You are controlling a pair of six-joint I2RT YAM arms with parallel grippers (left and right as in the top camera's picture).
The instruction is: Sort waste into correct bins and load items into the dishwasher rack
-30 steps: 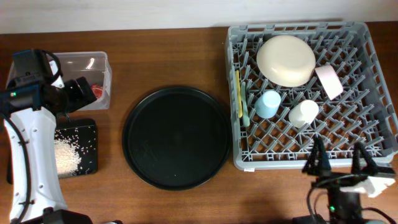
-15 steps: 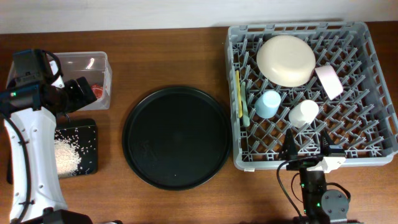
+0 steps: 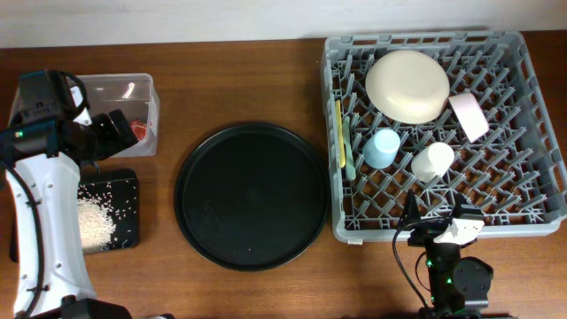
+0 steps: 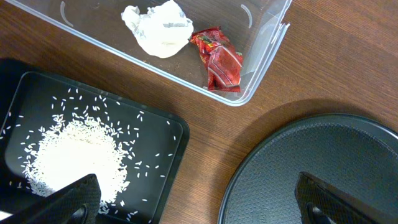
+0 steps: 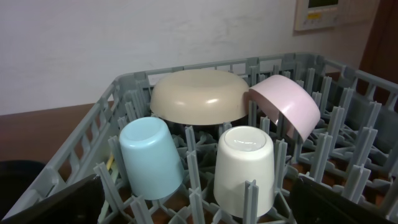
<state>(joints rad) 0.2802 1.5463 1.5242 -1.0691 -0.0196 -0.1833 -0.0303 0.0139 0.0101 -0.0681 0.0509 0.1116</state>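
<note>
Bench (image 3: 221, 80) seen from the robot's left to its right. The left claw (image 4: 194, 180) hangs fully open and empty above the gap between the two bins. The clear box (image 4: 261, 37) holds the white wrapper (image 4: 158, 25) and, touching it, the red wrapper (image 4: 217, 59). Just beside the box, the flat black tray (image 4: 168, 162) carries the rice (image 4: 74, 152), heaped with loose grains spread round it. The round black tray (image 3: 251, 195) lies in the middle. The rack (image 3: 532, 213) holds the utensil (image 3: 342, 142), blue cup (image 3: 383, 148), cream bowl (image 3: 407, 84), white cup (image 3: 432, 161) and tilted pink bowl (image 3: 468, 115), all mouth-down. The right claw (image 3: 436, 217), also wide open and empty, sits at the rack's near edge. Likely hazards: a low left sweep could clip the box wall or jolt rice off the tray; a forward right move could snag pegs or topple the white cup
</note>
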